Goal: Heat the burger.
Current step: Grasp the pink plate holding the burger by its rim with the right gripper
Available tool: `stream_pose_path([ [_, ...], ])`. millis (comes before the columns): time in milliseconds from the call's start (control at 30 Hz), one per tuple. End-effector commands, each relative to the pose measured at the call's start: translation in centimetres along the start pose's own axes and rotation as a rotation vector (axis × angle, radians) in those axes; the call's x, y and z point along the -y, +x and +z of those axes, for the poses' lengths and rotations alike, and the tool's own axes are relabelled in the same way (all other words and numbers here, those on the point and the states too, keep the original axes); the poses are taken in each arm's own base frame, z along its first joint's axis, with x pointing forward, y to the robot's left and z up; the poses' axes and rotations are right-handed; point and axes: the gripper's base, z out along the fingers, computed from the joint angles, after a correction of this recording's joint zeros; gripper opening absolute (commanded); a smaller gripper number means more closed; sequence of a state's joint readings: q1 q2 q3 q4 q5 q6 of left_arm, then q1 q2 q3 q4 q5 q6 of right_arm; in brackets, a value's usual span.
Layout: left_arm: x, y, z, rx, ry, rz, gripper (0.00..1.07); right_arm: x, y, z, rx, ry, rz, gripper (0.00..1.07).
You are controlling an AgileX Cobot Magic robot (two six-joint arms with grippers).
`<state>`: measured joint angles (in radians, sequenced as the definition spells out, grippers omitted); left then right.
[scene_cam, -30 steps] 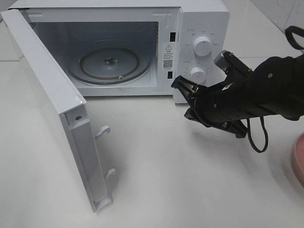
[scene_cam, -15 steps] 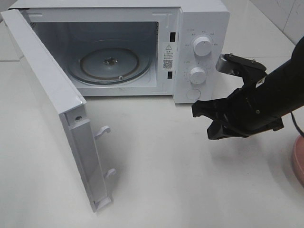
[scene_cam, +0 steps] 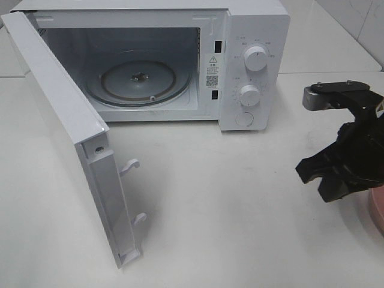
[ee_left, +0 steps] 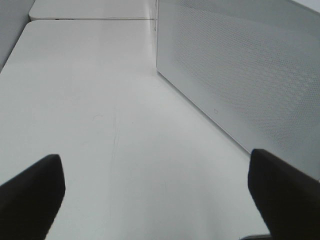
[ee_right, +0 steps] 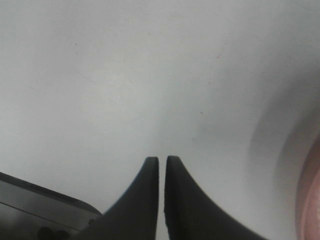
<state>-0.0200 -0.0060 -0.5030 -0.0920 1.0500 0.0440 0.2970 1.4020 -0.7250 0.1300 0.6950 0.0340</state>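
The burger is out of view in every frame. The white microwave (scene_cam: 255, 36) stands at the back with its door (scene_cam: 66, 120) swung wide to the left and a bare glass turntable (scene_cam: 138, 81) inside. My right gripper (scene_cam: 309, 180) hangs low over the table to the right of the microwave, close to the pink plate (scene_cam: 378, 207). In the right wrist view its fingertips (ee_right: 161, 159) stand almost together with only a thin slit and nothing between them. My left gripper (ee_left: 155, 156) is open and empty, beside the microwave's perforated door.
The open door juts toward the front left of the table. Two knobs (scene_cam: 256, 59) and a round button sit on the microwave's right panel. The plate's pink rim (ee_right: 311, 200) shows at the edge of the right wrist view. A seam between tables (ee_left: 90, 19) lies beyond the left gripper.
My right arm has pulled away from the microwave's control panel and swung to the right, toward the pink plate. The door and turntable have not moved.
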Motion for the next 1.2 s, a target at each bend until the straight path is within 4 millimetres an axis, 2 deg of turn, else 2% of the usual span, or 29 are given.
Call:
stream_pose_path([
  [33, 0.0, 0.1, -0.2, 0.030, 0.007, -0.001, 0.91, 1.5, 0.5, -0.6, -0.040, 0.047, 0.008, 0.10],
  [167, 0.0, 0.1, -0.2, 0.030, 0.007, -0.001, 0.91, 2.5, 0.5, -0.7, -0.045, 0.073, 0.025, 0.14],
  [233, 0.0, 0.1, -0.2, 0.030, 0.007, -0.001, 0.91, 3.3, 0.5, -0.8, -0.046, 0.091, 0.044, 0.26],
  [267, 0.0, 0.1, -0.2, 0.030, 0.007, -0.001, 0.91, 3.3, 0.5, -0.8, -0.046, 0.091, 0.044, 0.26],
  [300, 0.0, 0.1, -0.2, 0.030, 0.007, -0.001, 0.91, 3.8, 0.5, -0.8, -0.044, 0.113, 0.051, 0.41],
  [333, 0.0, 0.1, -0.2, 0.030, 0.007, -0.001, 0.91, 4.0, 0.5, -0.8, -0.044, 0.119, 0.060, 0.48],
  [367, 0.0, 0.1, -0.2, 0.030, 0.007, -0.001, 0.91, 4.0, 0.5, -0.8, -0.044, 0.119, 0.060, 0.48],
  [400, 0.0, 0.1, -0.2, 0.030, 0.007, -0.001, 0.91, 4.5, 0.5, -0.9, -0.041, 0.148, 0.071, 0.65],
  [433, 0.0, 0.1, -0.2, 0.030, 0.007, -0.001, 0.91, 4.5, 0.5, -0.9, -0.041, 0.148, 0.071, 0.65],
  [467, 0.0, 0.1, -0.2, 0.030, 0.007, -0.001, 0.91, 4.9, 0.4, -1.0, -0.032, 0.170, 0.069, 0.83],
  [500, 0.0, 0.1, -0.2, 0.030, 0.007, -0.001, 0.91, 5.0, 0.4, -1.0, -0.033, 0.178, 0.061, 0.90],
  [533, 0.0, 0.1, -0.2, 0.030, 0.007, -0.001, 0.91, 5.0, 0.4, -1.0, -0.033, 0.178, 0.061, 0.90],
  [567, 0.0, 0.1, -0.2, 0.030, 0.007, -0.001, 0.91, 5.1, 0.4, -1.0, -0.028, 0.191, 0.055, 0.99],
  [633, 0.0, 0.1, -0.2, 0.030, 0.007, -0.001, 0.91, 5.2, 0.2, -0.9, -0.015, 0.198, 0.060, 1.01],
  [867, 0.0, 0.1, -0.2, 0.030, 0.007, -0.001, 0.91, 5.3, -0.1, -0.2, -0.010, 0.200, 0.092, 0.97],
  [1000, 0.0, 0.1, -0.2, 0.030, 0.007, -0.001, 0.91, 5.6, -0.4, 1.3, -0.063, 0.205, 0.088, 0.95],
  [1133, 0.0, 0.1, -0.2, 0.030, 0.007, -0.001, 0.91, 6.3, -0.5, 2.1, -0.077, 0.214, 0.112, 0.94],
  [1200, 0.0, 0.1, -0.2, 0.030, 0.007, -0.001, 0.91, 7.6, -0.5, 2.8, -0.096, 0.223, 0.151, 0.93],
])
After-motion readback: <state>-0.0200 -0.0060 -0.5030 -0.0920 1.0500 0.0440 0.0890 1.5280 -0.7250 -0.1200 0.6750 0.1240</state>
